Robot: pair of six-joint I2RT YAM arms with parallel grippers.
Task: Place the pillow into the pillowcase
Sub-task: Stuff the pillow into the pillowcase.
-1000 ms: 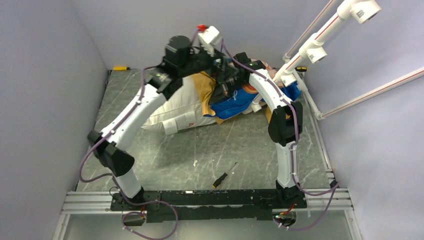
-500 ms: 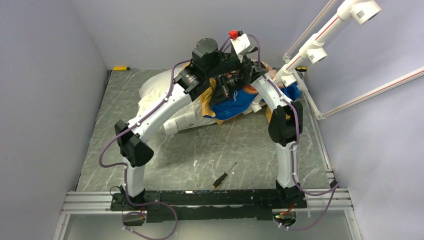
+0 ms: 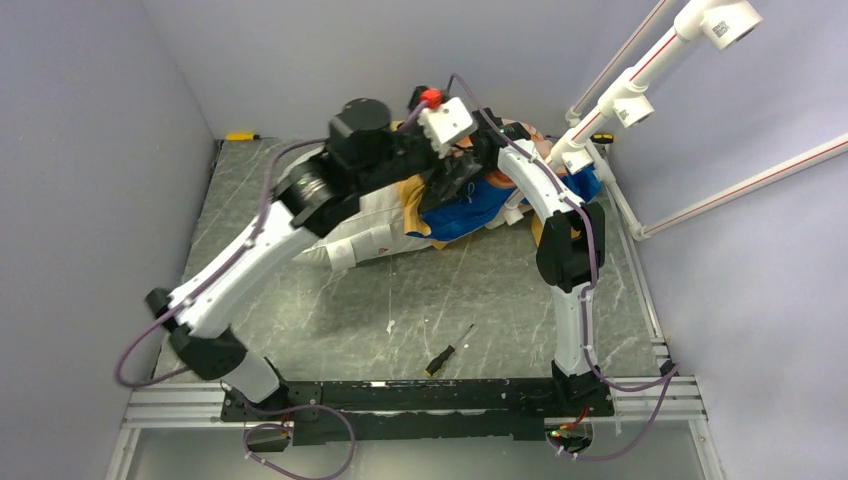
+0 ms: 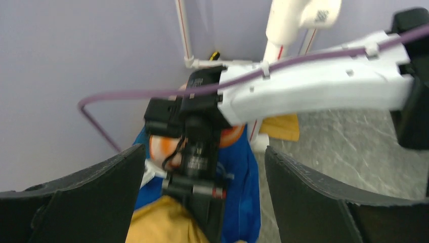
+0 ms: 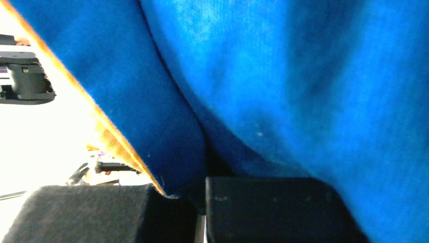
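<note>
Between lilac walls (image 3: 100,120), on the grey marbled table (image 3: 330,300), the left arm is swinging back after reaching further across. Its left gripper (image 4: 205,167) is spread wide and empty, facing the right gripper (image 5: 201,195), which is staying clamped on the pillowcase (image 5: 283,91) by its orange hem. The pillow (image 3: 372,222) is lying beneath the left gripper, unmoved, one end seemingly inside the case's mouth. Stuffing is probably waiting on a fresh grasp.

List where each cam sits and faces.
Top external: above, behind the bases; looks down on table, pillow, pillowcase; left arm, right arm show.
Left wrist: faces right arm over pillowcase; own open left pincer frames view.
Right wrist: close on pillowcase; own right pincer shut on it.
Shared: pillowcase in all three.
</note>
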